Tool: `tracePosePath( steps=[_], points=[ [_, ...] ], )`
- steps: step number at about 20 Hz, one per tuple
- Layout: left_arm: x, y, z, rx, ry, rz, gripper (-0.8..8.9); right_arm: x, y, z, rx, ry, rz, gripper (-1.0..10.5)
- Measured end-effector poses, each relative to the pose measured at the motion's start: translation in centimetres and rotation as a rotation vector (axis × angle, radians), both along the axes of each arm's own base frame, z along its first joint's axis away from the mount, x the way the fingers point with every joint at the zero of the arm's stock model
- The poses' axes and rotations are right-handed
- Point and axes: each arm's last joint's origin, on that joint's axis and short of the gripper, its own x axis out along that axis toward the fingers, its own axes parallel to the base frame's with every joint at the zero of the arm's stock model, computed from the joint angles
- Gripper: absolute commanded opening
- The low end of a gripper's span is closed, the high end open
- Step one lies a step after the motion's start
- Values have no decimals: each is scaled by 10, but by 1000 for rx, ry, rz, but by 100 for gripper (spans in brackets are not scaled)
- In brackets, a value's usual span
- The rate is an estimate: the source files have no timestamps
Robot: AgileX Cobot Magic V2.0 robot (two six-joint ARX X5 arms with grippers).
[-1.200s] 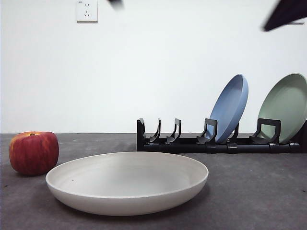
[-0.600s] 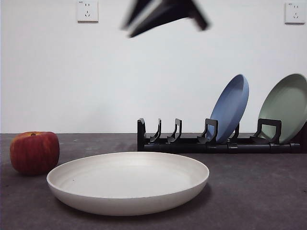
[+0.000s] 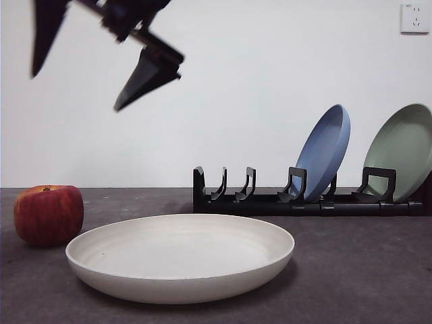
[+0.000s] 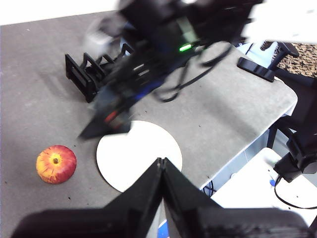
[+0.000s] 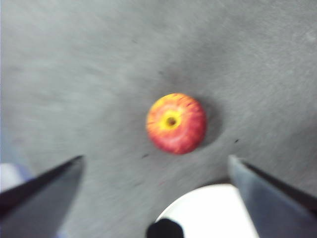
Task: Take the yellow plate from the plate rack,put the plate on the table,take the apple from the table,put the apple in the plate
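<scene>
Hovering in the upper left of the front frame, right claw (image 3: 84,64) wide open and empty above the apple (image 3: 48,214) at left on the bench (image 3: 351,270), beside the yellow plate (image 3: 180,256); could push the round apple away if lowered off-centre; left claw (image 4: 162,166) closed, empty

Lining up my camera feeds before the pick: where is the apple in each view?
Front: apple at the left edge, on the table, left of the plate.
Left wrist: apple low on the left, apart from the plate.
Right wrist: apple centre frame, stem up.
Shared landmark: the plate beside it.
</scene>
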Motion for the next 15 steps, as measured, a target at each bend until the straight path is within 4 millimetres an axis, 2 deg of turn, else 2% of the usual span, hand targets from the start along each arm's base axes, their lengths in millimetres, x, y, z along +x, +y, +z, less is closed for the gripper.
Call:
tracePosePath(
  steps=[4, 9, 10, 12, 15],
  points=[
    [-1, -1, 0, -7, 14, -30, -3, 13, 28, -28, -78, -2, 26, 828],
    [0, -2, 0, 7, 9, -42, -3, 27, 44, -66, -136, -27, 19, 829],
    [0, -3, 0, 10, 9, -43, -3, 29, 47, -70, -128, -36, 22, 849],
    [0, -3, 0, 10, 8, -43, -3, 32, 52, -77, -104, -50, 35, 987],
    [0, -4, 0, 8, 15, -56, -3, 31, 54, -82, -113, -54, 48, 1006]
  ],
)
